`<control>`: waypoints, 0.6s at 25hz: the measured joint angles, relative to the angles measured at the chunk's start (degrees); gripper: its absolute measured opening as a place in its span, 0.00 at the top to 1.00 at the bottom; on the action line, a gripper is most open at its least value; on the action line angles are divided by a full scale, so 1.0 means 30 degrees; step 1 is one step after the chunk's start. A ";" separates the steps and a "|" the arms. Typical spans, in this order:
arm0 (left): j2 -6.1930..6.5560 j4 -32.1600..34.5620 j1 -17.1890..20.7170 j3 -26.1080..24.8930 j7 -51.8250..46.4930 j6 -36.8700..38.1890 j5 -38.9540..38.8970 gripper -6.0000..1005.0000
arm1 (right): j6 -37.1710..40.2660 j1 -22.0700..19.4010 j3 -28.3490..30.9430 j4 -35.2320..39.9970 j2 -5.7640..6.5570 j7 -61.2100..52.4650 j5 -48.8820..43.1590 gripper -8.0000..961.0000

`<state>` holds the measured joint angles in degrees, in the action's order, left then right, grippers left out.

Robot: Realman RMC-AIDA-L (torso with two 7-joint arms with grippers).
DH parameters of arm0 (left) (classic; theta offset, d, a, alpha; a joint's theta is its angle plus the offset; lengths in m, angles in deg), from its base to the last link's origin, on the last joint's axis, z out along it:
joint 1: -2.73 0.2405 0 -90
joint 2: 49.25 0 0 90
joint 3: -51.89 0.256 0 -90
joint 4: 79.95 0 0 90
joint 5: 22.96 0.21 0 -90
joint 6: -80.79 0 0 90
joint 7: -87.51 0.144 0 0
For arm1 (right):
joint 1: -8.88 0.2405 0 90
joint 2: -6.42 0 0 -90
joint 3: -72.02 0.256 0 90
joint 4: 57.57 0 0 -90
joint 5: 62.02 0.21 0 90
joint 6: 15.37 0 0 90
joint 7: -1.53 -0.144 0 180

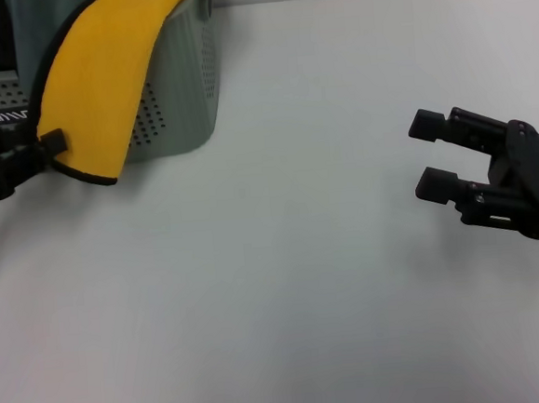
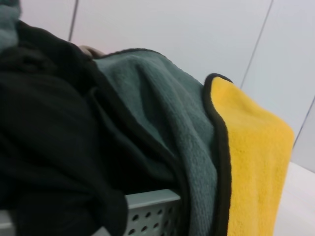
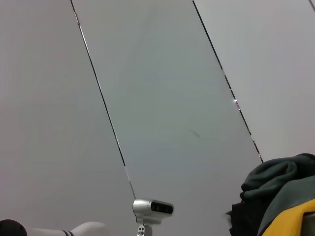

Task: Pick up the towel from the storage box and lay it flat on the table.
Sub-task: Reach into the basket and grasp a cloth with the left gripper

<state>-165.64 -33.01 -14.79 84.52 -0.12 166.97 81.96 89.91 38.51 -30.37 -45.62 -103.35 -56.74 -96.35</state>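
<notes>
The towel (image 1: 101,75) hangs yellow side out over the front wall of the pale grey-green storage box (image 1: 181,87) at the far left of the white table (image 1: 285,284). My left gripper (image 1: 46,149) is at the towel's lower left edge, with a black fingertip over the black binding, still part open. The left wrist view shows the towel (image 2: 251,162) close up, grey-green and yellow, draped over the perforated box rim (image 2: 147,204). My right gripper (image 1: 427,154) is open and empty, low over the table at the right. The towel also shows in the right wrist view (image 3: 290,216).
The box's dark label (image 1: 6,117) shows at the left edge. The bare tabletop stretches between the box and the right gripper. The right wrist view shows a panelled wall and a small white camera unit (image 3: 152,208).
</notes>
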 joint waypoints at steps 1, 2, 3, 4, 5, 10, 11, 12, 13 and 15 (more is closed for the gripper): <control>0.0036 0.0007 0.0020 -0.0113 -0.0073 0.0021 -0.0001 0.52 | -0.0001 -0.0002 0.0000 0.0000 0.0001 0.0001 0.0000 0.19; 0.0058 0.0009 0.0048 -0.0174 -0.0151 0.0046 -0.0001 0.52 | -0.0001 -0.0015 -0.0001 0.0000 0.0000 0.0001 0.0005 0.19; 0.0077 0.0015 0.0082 -0.0226 -0.0202 0.0073 -0.0001 0.52 | 0.0000 -0.0040 0.0000 0.0002 0.0000 0.0001 0.0012 0.19; 0.0092 0.0019 0.0112 -0.0255 -0.0240 0.0110 -0.0001 0.52 | -0.0001 -0.0060 0.0000 0.0007 0.0000 0.0002 0.0026 0.19; 0.0100 0.0024 0.0137 -0.0255 -0.0239 0.0123 -0.0006 0.53 | -0.0002 -0.0066 0.0000 0.0007 0.0001 0.0001 0.0036 0.19; 0.0104 -0.0077 0.0050 -0.0217 -0.0131 0.0155 0.0025 0.53 | -0.0022 0.0015 -0.0001 0.0016 0.0001 0.0001 0.0055 0.19; 0.0104 -0.0077 0.0050 -0.0217 -0.0131 0.0155 0.0025 0.53 | -0.0025 0.0023 -0.0001 0.0033 0.0001 0.0002 0.0055 0.19; 0.0103 -0.0081 -0.0029 -0.0142 -0.0132 0.0179 0.0068 0.53 | -0.0028 0.0024 -0.0001 0.0038 0.0001 0.0001 0.0054 0.19; 0.0101 -0.0083 -0.0045 -0.0119 -0.0134 0.0231 0.0075 0.53 | -0.0029 0.0025 -0.0001 0.0038 0.0004 0.0001 0.0055 0.19; 0.0100 -0.0087 -0.0072 -0.0107 -0.0142 0.0502 0.0097 0.54 | -0.0036 0.0025 -0.0001 0.0028 0.0019 0.0001 0.0056 0.19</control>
<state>-165.34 -33.27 -15.00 84.20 -0.55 168.48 82.25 89.80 38.58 -30.37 -45.54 -103.29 -56.74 -96.18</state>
